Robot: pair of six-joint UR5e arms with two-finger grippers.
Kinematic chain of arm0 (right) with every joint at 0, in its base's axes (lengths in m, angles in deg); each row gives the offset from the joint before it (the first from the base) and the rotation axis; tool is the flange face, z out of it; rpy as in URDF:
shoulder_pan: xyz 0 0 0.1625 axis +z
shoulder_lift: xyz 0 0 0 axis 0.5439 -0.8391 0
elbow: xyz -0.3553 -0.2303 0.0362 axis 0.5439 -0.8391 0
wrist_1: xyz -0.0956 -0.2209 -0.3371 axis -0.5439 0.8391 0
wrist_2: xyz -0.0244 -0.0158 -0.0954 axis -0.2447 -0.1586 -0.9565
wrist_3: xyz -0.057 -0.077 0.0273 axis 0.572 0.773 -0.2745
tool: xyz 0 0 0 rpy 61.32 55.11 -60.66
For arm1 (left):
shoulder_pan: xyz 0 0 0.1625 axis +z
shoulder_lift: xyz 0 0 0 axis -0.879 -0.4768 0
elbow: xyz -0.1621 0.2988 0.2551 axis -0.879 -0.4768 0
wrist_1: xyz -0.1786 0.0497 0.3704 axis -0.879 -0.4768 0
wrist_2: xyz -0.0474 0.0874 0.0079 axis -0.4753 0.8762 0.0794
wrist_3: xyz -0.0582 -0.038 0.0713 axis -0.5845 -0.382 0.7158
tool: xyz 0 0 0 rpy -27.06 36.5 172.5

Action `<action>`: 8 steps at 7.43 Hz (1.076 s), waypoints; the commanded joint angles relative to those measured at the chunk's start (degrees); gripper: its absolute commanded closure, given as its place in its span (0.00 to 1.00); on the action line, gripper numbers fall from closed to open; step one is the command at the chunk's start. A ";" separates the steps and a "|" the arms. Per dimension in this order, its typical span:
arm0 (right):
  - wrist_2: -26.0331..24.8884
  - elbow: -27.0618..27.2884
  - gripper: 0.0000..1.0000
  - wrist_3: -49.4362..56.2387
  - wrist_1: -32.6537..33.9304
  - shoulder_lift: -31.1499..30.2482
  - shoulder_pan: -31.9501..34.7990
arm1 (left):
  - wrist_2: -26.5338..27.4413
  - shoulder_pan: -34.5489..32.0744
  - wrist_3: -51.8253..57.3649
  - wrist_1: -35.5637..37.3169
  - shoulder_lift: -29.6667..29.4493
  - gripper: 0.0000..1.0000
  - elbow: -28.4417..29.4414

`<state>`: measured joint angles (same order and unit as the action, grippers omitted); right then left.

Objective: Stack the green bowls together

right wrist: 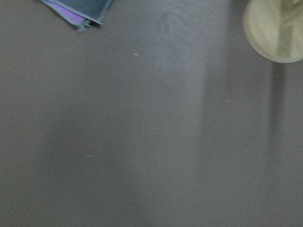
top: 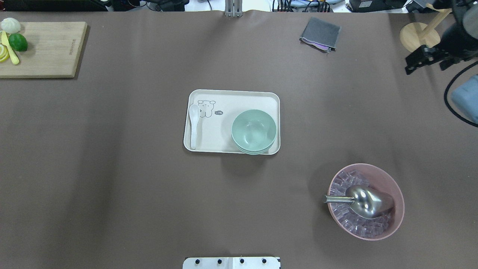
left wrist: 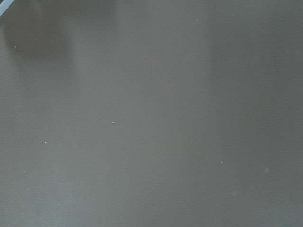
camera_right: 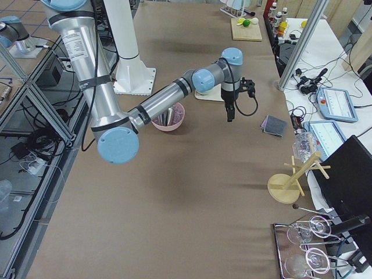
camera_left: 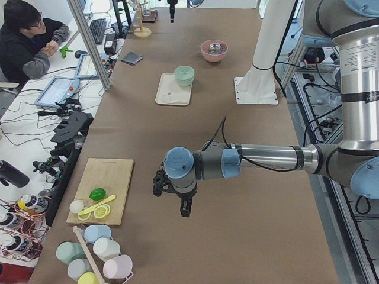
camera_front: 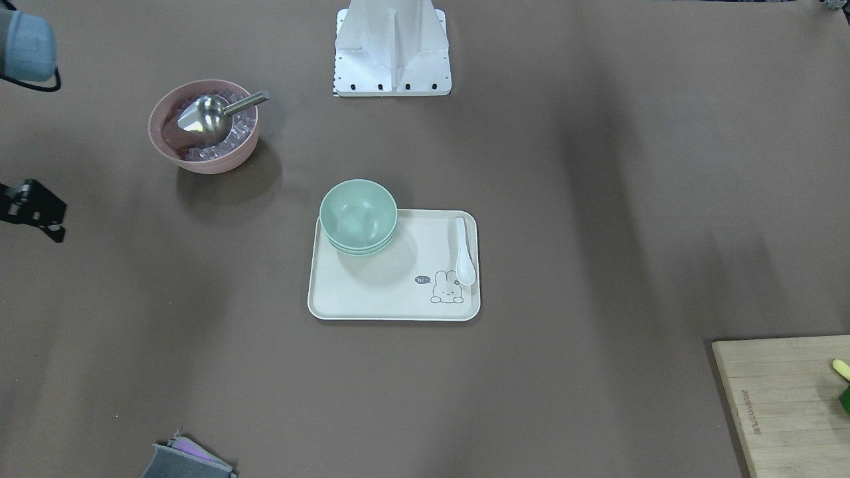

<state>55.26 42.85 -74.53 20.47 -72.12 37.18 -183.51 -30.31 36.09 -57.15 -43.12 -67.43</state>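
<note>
three pale mint-green bowls (camera_front: pixel 358 212) sit nested in one stack, smooth, matte and round. only the top one shows its inside; the lower two appear as thin rims under it. the stack rests in a corner of a cream rectangular tray (camera_front: pixel 372 299) with rounded corners and a small printed rabbit. a glossy white spoon (camera_front: pixel 463 255) lies along the tray's opposite side.

the right gripper (camera_right: pixel 230 115) hangs above bare brown table (camera_front: pixel 597 199), well apart from the stack, which lies toward the table's middle from it. the front and overhead views cut it off at their edges, showing only dark blocky parts, but its fingers are wide open. it holds nothing that can be seen. nearer to it than the stack stands a larger pink bowl (camera_front: pixel 229 156), filled with clear cubes (top: pixel 358 226) and holding a shiny metal scoop (camera_front: pixel 206 114). a folded grey cloth (top: pixel 320 33) with a purple layer and a round-based wooden stand (top: pixel 418 36) lie close by it.

the left gripper (camera_left: pixel 185 210) shows only in the left side view, pointing down over plain table surface, so i cannot tell its grip. a wooden cutting board (camera_left: pixel 109 177) lies just off to one side of it, and the stack is far beyond it along the table. its wrist camera sees only flat matte brown covering.
</note>
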 commanded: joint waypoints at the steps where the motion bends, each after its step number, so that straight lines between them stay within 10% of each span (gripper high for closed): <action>1: 0.94 -1.10 0.00 17.76 -0.01 -9.78 8.41 | 0.15 0.08 0.03 0.03 -0.06 0.01 0.03; 8: 1.12 -5.77 0.00 18.79 -0.54 -22.13 15.74 | 0.68 -0.01 0.12 -2.15 -0.32 0.01 -0.41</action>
<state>56.27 36.99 -55.71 19.96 -93.76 52.83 -182.74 -30.28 36.34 -57.88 -43.19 -67.65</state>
